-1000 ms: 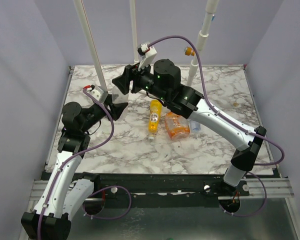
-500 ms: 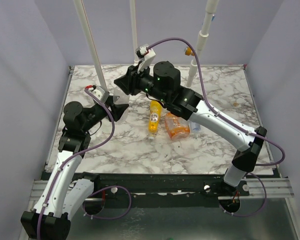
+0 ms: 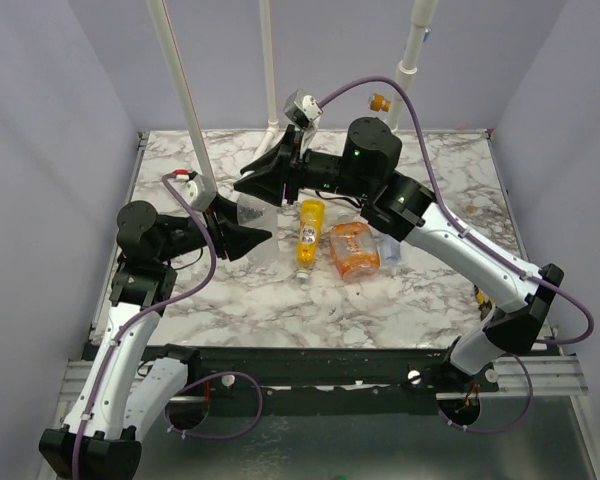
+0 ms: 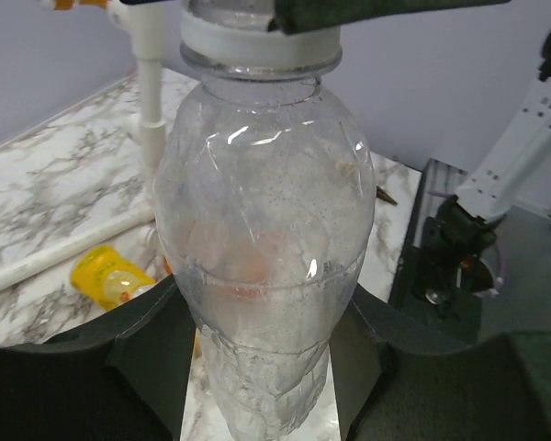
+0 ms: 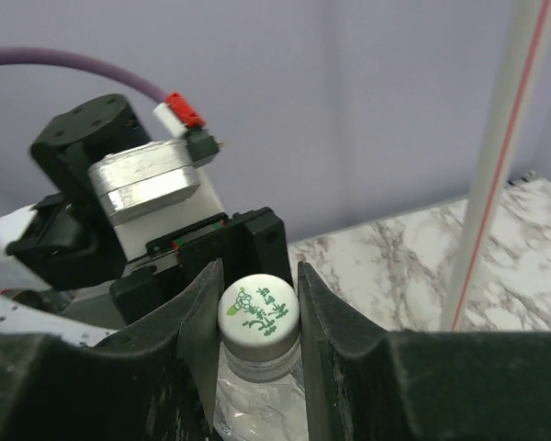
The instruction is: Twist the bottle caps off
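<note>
Lying on the marble table (image 3: 280, 295) are three bottles that look untouched so far: the squat orange bottle (image 3: 353, 250), the slender yellow bottle (image 3: 308, 232) just beside it, and a clear blue-labelled bottle (image 3: 391, 251) half hidden under the right arm. Their caps are too small to judge. The left gripper (image 3: 242, 238) is clamped round the body of the small clear bottle (image 4: 262, 239) and holds it off the table between the two arms. The right gripper (image 5: 260, 294) has its jaws closed on that bottle's white cap (image 5: 258, 308), which sits on the neck. By my reading the first cap is gripped but not yet off, so the twisting and the other three bottles are all left to do. Compared with a second ago, the right arm has swung its elbow out to the right and its jaws, then apart, have closed on the cap. The left gripper has pushed further toward the middle of the table, and the three lying bottles have not moved
</note>
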Motion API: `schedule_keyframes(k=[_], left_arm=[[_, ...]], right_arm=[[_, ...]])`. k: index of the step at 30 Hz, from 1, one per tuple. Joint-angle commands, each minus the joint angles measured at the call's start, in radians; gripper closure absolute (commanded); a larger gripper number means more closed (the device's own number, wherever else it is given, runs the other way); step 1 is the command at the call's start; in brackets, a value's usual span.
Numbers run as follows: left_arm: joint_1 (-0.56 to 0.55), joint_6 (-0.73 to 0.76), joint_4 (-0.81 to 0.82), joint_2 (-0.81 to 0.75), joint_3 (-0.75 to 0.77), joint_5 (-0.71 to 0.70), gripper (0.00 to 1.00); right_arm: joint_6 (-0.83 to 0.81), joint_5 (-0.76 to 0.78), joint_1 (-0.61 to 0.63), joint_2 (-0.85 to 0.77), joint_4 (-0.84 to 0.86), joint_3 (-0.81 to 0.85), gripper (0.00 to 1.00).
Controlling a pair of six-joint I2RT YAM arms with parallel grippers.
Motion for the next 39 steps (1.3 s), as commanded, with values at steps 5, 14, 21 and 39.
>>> schedule_keyframes(k=[5,14,21,39], left_arm=[[-0.012,-0.134,0.034,-0.007,0.059,0.213,0.94],[-0.013,-0.102,0.035,-0.015,0.045,0.178,0.94],[-0.014,0.084,-0.01,-0.043,-0.005,-0.062,0.94],[-0.015,0.215,-0.052,-0.006,-0.033,-0.372,0.94]], right_arm=[[0.062,-0.519,-0.019,-0.02,0.183,-0.068,0.99],[-0.004,-0.444,-0.052,-0.037,0.021,-0.044,0.75],[-0.007,0.027,-0.052,-0.054,-0.15,0.013,0.0],[0.094,0.363,-0.005,0.202,-0.317,0.349,0.18]])
